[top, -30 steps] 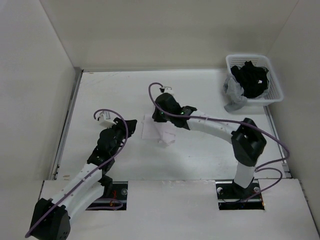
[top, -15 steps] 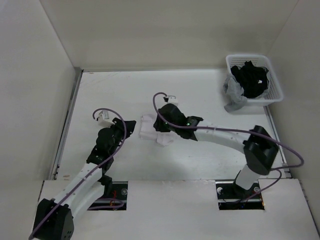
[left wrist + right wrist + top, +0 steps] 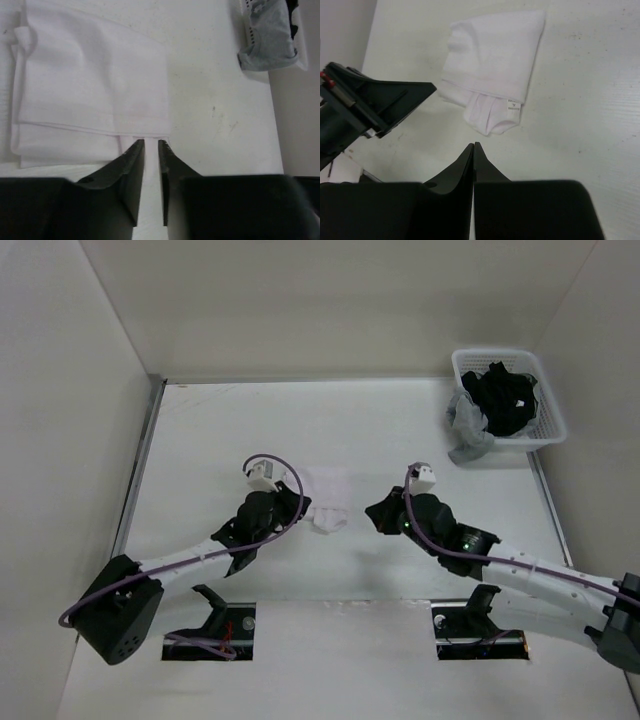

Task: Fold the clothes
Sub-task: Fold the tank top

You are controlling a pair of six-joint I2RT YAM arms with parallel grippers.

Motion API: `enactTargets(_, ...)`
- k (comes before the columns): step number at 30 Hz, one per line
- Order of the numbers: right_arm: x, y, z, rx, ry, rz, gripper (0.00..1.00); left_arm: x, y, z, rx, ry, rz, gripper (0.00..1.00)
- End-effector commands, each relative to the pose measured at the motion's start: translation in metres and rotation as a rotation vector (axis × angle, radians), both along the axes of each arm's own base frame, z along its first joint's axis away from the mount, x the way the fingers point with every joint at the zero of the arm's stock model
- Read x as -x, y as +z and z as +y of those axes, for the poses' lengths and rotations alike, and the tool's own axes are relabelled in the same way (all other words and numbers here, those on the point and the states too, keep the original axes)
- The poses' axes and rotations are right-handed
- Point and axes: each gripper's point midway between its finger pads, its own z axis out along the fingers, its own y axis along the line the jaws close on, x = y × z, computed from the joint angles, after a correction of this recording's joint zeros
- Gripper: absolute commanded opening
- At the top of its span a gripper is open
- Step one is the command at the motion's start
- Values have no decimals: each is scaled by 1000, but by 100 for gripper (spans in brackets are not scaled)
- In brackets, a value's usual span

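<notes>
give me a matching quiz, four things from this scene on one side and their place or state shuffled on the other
1 garment
2 grey cloth
3 black clothes
4 right gripper

a inside the basket
b shut, empty
c folded, on the table
d draped over the basket's rim

Pairs: 1-c, 2-d, 3-a, 4-b

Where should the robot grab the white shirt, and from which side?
Probably the white shirt by its loose end with the label, poking out of the near edge; come low from that side, since the rest lies flat in layers.
</notes>
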Motion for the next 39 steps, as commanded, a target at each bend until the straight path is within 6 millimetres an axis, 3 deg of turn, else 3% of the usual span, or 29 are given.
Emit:
enactTargets(1, 0, 20, -4, -113, -29, -33, 3, -11, 40, -14, 57, -7, -123, 8)
enactTargets(6, 1, 13, -11, -107, -38, -19, 3, 4, 41, -17, -11, -33, -157, 7)
enactTargets(10, -6, 6, -12, -81, -56, -14, 10, 13, 29, -8, -69, -42, -124, 27)
enactTargets(14, -26, 11, -15, -33, -96, -57, 31, 19, 21, 15, -97, 3, -97, 46)
enactTargets(17, -48, 19, -20, -3, -132, -117, 51, 17, 15, 42, -135, 80, -56, 50)
enactTargets(21, -77, 33, -31, 3, -175, -211, 64, 13, 17, 79, -175, 203, -34, 54)
enactTargets(27, -101, 50, -54, -23, -253, -295, 73, 2, 19, 129, -207, 378, 24, 59)
enactTargets(31, -106, 37, -68, -6, -285, -297, 72, -10, 17, 133, -225, 383, 59, 58)
enactTargets(35, -99, 20, -69, -26, -286, -271, 72, -22, 13, 130, -261, 368, 52, 56)
enactTargets(39, -101, 16, -67, -19, -274, -258, 72, -28, 7, 128, -259, 366, 55, 64)
